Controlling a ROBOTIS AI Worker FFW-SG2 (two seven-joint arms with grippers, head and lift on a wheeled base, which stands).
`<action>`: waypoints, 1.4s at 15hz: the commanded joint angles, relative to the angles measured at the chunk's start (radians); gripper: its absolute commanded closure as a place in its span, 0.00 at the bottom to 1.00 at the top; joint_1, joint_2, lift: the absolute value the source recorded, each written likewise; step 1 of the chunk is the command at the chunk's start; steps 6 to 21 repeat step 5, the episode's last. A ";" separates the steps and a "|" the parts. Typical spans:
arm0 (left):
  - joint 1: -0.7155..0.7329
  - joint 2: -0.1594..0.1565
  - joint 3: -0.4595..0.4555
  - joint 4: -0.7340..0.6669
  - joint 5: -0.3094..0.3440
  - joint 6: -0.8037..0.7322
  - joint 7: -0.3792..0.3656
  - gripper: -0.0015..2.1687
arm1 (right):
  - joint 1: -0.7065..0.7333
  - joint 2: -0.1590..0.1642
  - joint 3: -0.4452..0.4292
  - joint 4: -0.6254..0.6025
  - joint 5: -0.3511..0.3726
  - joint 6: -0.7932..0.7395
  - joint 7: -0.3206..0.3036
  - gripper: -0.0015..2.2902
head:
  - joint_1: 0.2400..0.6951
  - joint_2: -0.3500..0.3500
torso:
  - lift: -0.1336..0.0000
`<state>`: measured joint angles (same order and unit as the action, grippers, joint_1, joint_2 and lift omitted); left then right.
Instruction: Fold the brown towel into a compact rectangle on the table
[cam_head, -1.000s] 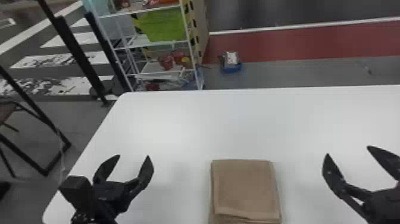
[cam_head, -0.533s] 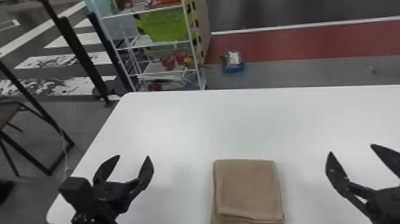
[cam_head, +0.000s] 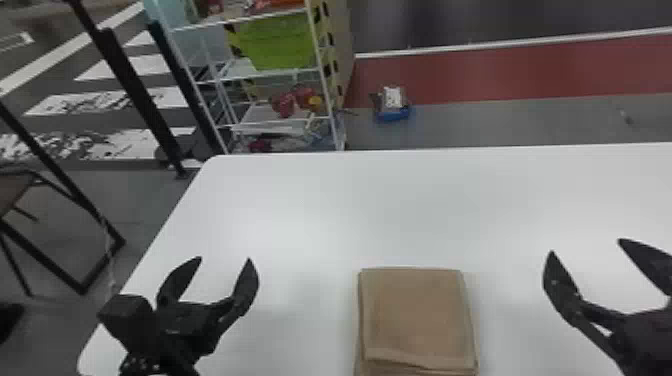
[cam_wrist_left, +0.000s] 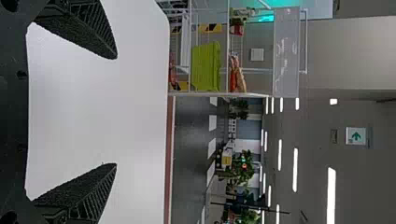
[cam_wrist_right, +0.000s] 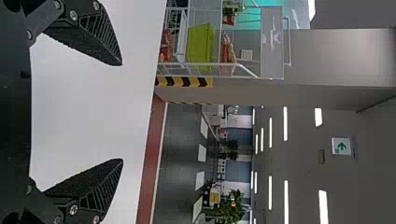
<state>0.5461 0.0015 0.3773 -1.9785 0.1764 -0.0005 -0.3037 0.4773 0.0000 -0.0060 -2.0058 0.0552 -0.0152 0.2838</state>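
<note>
Brown towel (cam_head: 417, 315), folded, flat on white table (cam_head: 400, 210), between grippers. Left gripper (cam_head: 225, 260): black, fingers spread wide, nothing held. Right gripper (cam_head: 585, 247): likewise wide apart, empty, clear of towel.

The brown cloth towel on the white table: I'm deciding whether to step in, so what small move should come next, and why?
Probably draw the black left claw and black right claw back: the brown towel already lies folded in a layered rectangle, and both open claws stand clear of it.
</note>
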 joint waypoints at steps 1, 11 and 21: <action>0.000 -0.004 0.002 -0.003 0.000 0.003 0.000 0.03 | -0.005 0.001 0.004 0.001 0.000 0.002 0.000 0.07 | 1.00 0.88 | 0.00; 0.000 -0.004 0.002 -0.005 0.000 0.006 0.000 0.03 | -0.009 0.001 0.009 0.007 0.000 0.005 0.000 0.07 | 1.00 0.88 | 0.00; 0.000 -0.004 0.002 -0.005 0.000 0.006 0.000 0.03 | -0.009 0.001 0.009 0.007 0.000 0.005 0.000 0.07 | 1.00 0.88 | 0.00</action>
